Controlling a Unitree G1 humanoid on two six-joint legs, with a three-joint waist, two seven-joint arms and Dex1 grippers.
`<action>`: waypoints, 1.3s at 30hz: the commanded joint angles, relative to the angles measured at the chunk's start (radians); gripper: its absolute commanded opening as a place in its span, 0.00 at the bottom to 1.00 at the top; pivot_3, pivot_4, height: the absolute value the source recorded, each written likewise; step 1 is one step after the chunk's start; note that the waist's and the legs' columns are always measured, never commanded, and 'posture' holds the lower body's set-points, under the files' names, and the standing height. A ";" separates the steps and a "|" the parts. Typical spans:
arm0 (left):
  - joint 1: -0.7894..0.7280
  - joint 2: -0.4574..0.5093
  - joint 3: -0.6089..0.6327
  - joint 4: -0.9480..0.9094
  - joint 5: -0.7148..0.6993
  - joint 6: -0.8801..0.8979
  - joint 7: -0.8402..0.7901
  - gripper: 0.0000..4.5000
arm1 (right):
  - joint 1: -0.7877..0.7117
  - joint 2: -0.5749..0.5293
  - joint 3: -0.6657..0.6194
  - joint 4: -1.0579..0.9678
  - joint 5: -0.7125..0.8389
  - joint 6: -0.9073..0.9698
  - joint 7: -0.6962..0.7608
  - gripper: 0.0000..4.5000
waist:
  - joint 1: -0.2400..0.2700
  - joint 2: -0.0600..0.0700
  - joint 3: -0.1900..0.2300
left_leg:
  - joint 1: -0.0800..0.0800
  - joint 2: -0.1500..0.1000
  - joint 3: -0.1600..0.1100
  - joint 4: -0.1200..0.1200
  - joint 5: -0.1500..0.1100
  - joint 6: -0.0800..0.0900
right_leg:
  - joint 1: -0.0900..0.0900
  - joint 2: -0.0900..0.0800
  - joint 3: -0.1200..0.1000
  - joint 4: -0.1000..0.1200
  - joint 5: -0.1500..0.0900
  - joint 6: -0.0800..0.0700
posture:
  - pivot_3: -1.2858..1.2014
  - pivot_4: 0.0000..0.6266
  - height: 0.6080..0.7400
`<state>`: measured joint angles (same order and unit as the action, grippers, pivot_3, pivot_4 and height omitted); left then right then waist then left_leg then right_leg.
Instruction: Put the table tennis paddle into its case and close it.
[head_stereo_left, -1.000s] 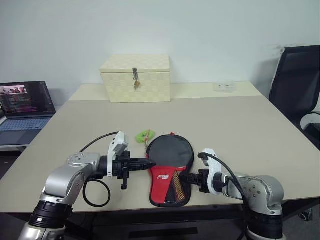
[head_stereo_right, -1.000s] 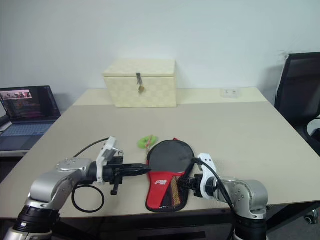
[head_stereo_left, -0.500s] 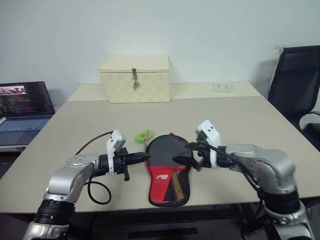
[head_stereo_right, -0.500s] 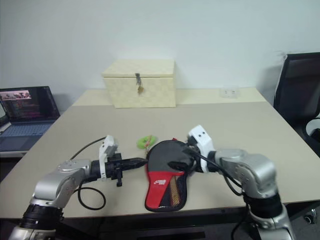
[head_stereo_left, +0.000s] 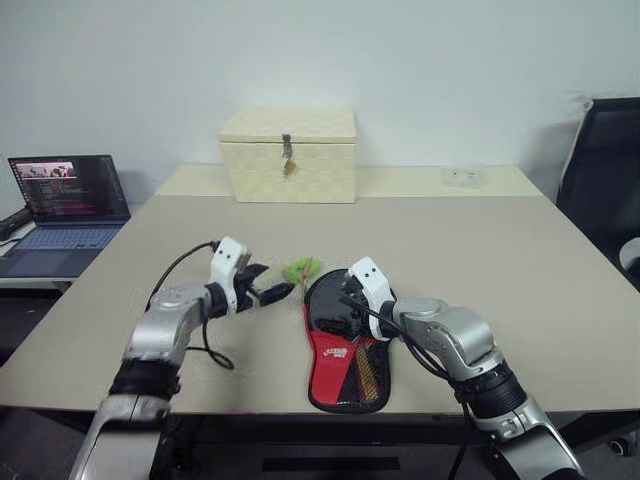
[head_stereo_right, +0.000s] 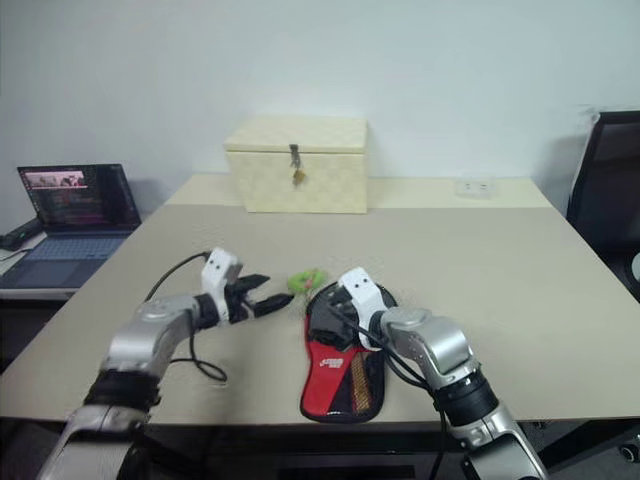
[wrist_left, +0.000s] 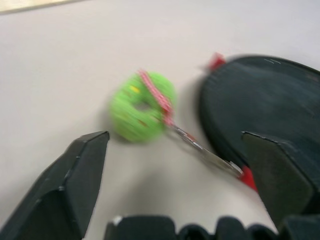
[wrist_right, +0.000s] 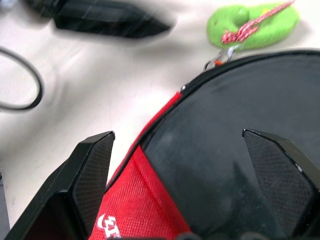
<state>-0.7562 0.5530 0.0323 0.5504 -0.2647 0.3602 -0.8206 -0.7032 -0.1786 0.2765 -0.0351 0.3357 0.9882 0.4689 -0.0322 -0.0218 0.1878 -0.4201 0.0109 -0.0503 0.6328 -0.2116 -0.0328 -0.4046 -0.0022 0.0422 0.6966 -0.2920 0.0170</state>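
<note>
The case (head_stereo_left: 346, 352) lies flat near the table's front edge, its black round part away from me and its red panel with the mesh pocket towards me. The table tennis paddle is hidden. A green fuzzy charm (wrist_left: 138, 113) hangs on the zip pull by a small chain at the case's far left rim. My left gripper (head_stereo_left: 272, 283) is open just left of the charm, fingers wide in the left wrist view (wrist_left: 175, 165). My right gripper (wrist_right: 185, 170) is open over the black round part, nothing between its fingers (wrist_right: 87, 175).
A cream woven box (head_stereo_left: 290, 153) with a metal latch stands at the back of the table (head_stereo_left: 480, 240). An open laptop (head_stereo_left: 68, 198) sits on a side desk at the left. A black chair (head_stereo_left: 605, 160) stands at the right. A black cable loops beside my left arm.
The camera has shifted. My left gripper went from shut to open and moved forward toward the green charm. My right gripper opened wider and swung from the case's right side to over its round part.
</note>
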 joint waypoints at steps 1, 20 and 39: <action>-0.139 -0.033 0.005 0.206 0.044 -0.057 0.034 0.99 | 0.003 0.009 -0.016 -0.054 -0.004 0.000 -0.017 1.00 | 0.000 0.000 0.000 | 0.000 0.000 0.000 0.000 0.000 0.000 | 0.000 0.000 0.000 0.000 0.000 0.000 | 0.52 0.24 1.00; -0.398 -0.156 0.003 0.758 0.223 -0.203 0.100 0.78 | 0.019 0.021 -0.027 -0.075 -0.035 0.011 -0.069 1.00 | -0.009 0.000 0.000 | -0.001 0.000 0.000 0.000 0.000 0.000 | -0.001 0.001 -0.001 0.001 0.000 0.000 | 0.52 0.24 1.00; -0.473 -0.229 -0.040 0.792 0.375 -0.337 0.285 0.00 | 0.075 -0.012 0.047 -0.001 -0.101 0.056 -0.058 1.00 | -0.007 -0.002 -0.001 | 0.000 -0.001 -0.001 0.002 0.000 0.000 | 0.001 0.001 -0.001 0.002 0.000 0.000 | 0.52 0.24 1.00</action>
<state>-1.1709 0.3332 0.0113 1.3489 0.0712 0.0729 -0.5752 -0.6592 -0.1881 0.2980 -0.0347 0.2419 0.9936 0.4114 -0.0392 -0.0241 0.1866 -0.4200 0.0100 -0.0509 0.6351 -0.2115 -0.0331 -0.4038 -0.0013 0.0411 0.6986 -0.2919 0.0171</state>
